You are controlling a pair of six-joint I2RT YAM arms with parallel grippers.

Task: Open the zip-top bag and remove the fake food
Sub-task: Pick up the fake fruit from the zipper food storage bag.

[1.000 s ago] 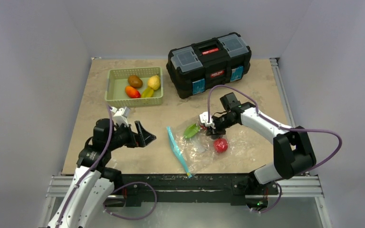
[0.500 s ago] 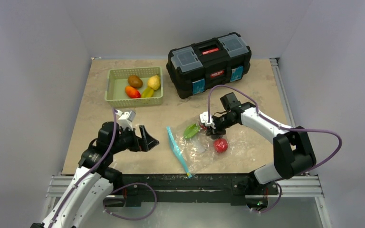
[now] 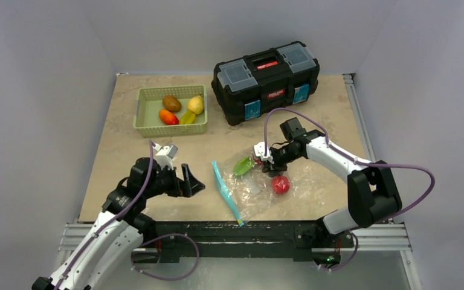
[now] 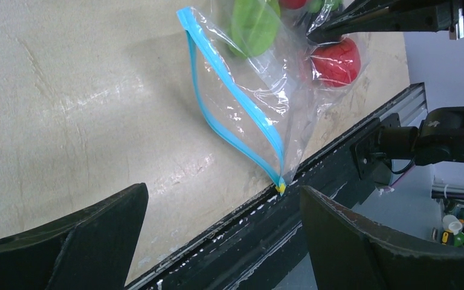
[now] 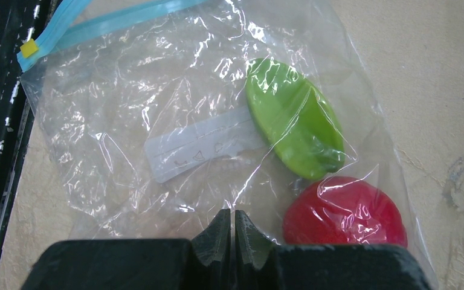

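A tan, mottled table stands inside plain grey walls, with a black metal rail along its near edge. At the far side sits a black toolbox with clear lid compartments. Left of it is a green basket holding four pieces of fake food: brown, orange-red, yellow-green and yellow.

The zip-top bag lies flat on the table near the front edge, right of centre. Its blue zip strip runs from mid-table down to the rail and ends in a small yellow tab. In the left wrist view the two sides of the strip stand apart, so the mouth is open. Inside the bag, at its far end, lie a green leaf-shaped piece and a red round piece, close together.

The left gripper hovers above bare table just left of the zip strip. Its fingers are spread wide, with nothing between them and touching nothing.

The right gripper is at the bag's far end, between the green and red pieces. Its fingers are pressed tightly together, and the clear plastic is drawn up to the tips, pinched there.
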